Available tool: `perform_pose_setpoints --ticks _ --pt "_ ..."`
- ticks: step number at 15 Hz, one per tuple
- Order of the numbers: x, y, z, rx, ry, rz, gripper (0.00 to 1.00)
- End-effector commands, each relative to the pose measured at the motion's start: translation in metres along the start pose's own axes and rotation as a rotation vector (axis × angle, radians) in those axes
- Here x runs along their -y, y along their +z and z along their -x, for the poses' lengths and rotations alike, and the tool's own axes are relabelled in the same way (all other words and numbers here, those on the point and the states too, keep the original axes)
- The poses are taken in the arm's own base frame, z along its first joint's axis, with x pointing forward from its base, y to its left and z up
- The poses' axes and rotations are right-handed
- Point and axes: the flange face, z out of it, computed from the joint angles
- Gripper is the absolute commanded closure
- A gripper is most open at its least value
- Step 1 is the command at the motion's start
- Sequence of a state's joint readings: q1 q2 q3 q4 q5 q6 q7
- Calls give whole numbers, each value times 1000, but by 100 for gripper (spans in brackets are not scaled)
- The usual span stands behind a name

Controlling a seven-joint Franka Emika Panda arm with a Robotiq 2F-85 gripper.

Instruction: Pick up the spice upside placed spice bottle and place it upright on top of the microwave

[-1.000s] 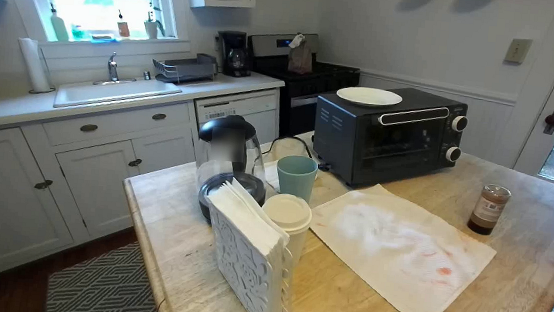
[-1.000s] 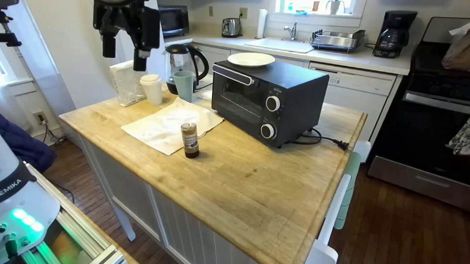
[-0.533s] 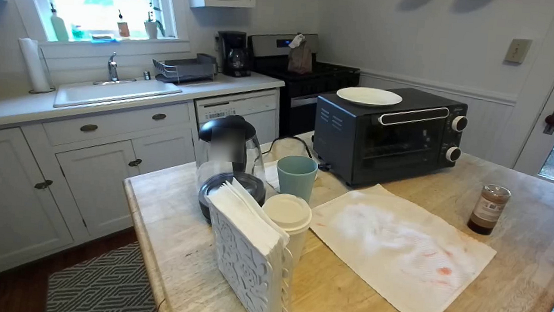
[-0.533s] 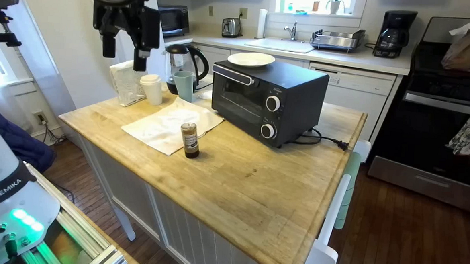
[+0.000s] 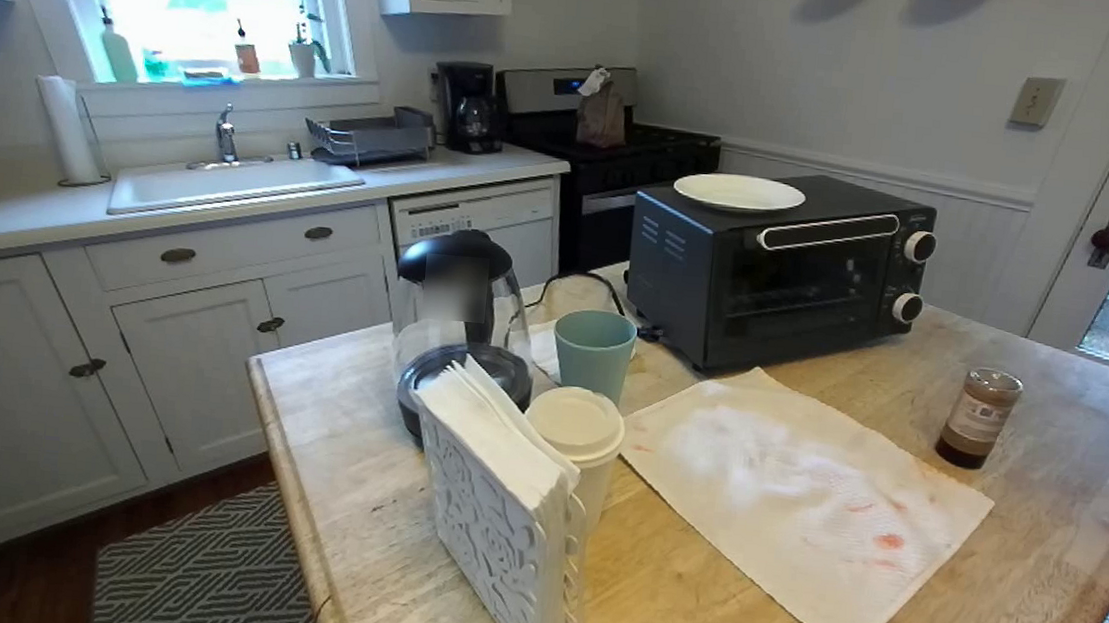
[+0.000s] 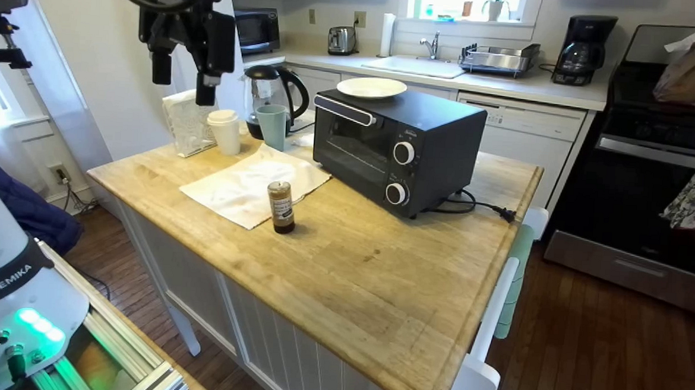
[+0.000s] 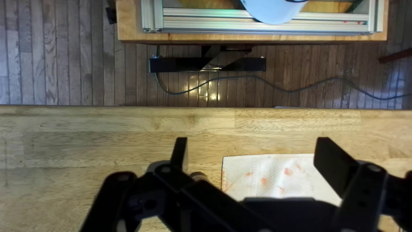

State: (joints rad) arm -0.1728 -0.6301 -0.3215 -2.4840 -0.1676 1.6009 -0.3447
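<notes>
The black two-fingered robot gripper [image 6: 184,85] hangs above the pale wooden tabletop [image 6: 378,292], its fingers spread well apart. The small clear spice bottle [image 5: 979,419], with reddish-brown contents and a pale label, stands upside down on its dark cap, just beside the red-stained off-white cloth [image 5: 799,504], apart from the black boxy toaster oven [image 5: 778,281], whose top bears a round white plate [image 5: 738,193]

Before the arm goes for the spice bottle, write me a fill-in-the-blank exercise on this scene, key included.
On the toaster oven lies a round white ____.
The toaster oven's front has ____ round knobs.
The spice bottle carries a printed ____.
The end effector is ____, not shut.
Missing words: plate; two; label; open.
</notes>
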Motion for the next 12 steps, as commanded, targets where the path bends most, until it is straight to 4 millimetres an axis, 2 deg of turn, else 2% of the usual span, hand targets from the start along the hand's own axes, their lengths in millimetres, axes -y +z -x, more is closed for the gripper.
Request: perform_pose_setpoints --ticks 1,6,12 --pt "-19 14 -18 -21 159 -120 0" --pt "-29 50 -71 -139 316 -197 0" --pt "-36 105 -119 -63 478 -144 0"
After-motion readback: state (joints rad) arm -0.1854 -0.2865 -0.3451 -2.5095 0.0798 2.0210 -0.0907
